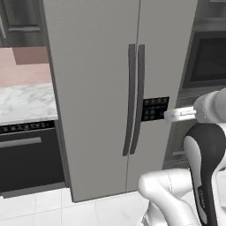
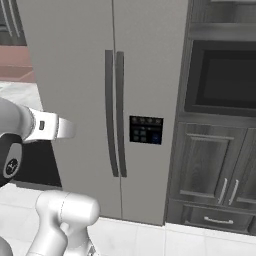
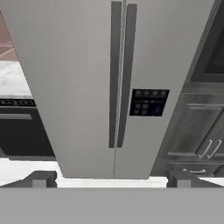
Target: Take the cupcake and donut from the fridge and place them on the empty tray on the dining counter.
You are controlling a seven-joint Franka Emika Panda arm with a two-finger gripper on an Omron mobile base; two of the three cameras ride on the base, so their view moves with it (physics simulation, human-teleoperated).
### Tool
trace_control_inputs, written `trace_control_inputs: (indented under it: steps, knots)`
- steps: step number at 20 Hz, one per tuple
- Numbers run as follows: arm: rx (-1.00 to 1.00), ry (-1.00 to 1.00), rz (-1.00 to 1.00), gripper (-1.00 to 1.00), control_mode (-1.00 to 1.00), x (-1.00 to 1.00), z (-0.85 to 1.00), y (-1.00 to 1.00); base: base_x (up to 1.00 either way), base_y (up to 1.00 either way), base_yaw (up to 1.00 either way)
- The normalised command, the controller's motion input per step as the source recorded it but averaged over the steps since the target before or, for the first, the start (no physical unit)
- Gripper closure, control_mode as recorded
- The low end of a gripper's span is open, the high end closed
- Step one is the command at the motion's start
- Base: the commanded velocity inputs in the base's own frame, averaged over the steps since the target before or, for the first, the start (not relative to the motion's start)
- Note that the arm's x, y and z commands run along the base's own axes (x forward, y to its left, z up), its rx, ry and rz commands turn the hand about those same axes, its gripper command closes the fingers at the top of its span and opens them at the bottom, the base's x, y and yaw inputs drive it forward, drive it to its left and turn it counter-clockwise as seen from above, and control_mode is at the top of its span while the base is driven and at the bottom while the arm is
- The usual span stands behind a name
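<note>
The grey fridge (image 1: 97, 88) stands straight ahead with both doors shut. Its two long dark handles (image 1: 134, 99) run side by side down the middle, and a dark control panel (image 2: 146, 130) sits on the right door. My gripper (image 3: 111, 179) hangs in front of the doors, short of the handles. It is open, its fingertips (image 3: 41, 178) far apart with nothing between them. My hand (image 1: 182, 114) points at the handles in the middle of the fridge. The cupcake and donut are hidden behind the doors. The tray and the dining counter are out of view.
A small marble counter (image 1: 24, 102) over a black oven (image 1: 26, 159) adjoins the fridge on the left. Dark cabinets with a built-in oven (image 2: 225, 80) and drawers (image 2: 217, 219) stand on the right. White floor tiles (image 1: 48, 207) lie below.
</note>
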Motion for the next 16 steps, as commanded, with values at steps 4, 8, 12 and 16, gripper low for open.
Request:
trace_control_inputs:
  steps: [4, 8, 12, 16]
  knots:
    - [0.0, 0.0, 0.0, -1.0, 1.0, 0.0, 0.0, 0.0, 0.09, 0.12, 0.0]
    - [0.0, 0.0, 0.0, -1.0, 1.0, 0.0, 0.0, 0.0, -0.34, 0.14, 0.0]
    - [0.0, 0.0, 0.0, -1.0, 1.0, 0.0, 0.0, 0.0, -0.39, 0.0, 0.0]
    - [0.01, 0.0, 0.0, -1.0, -1.0, 0.0, -0.02, 0.0, 0.0, -0.02, 0.0]
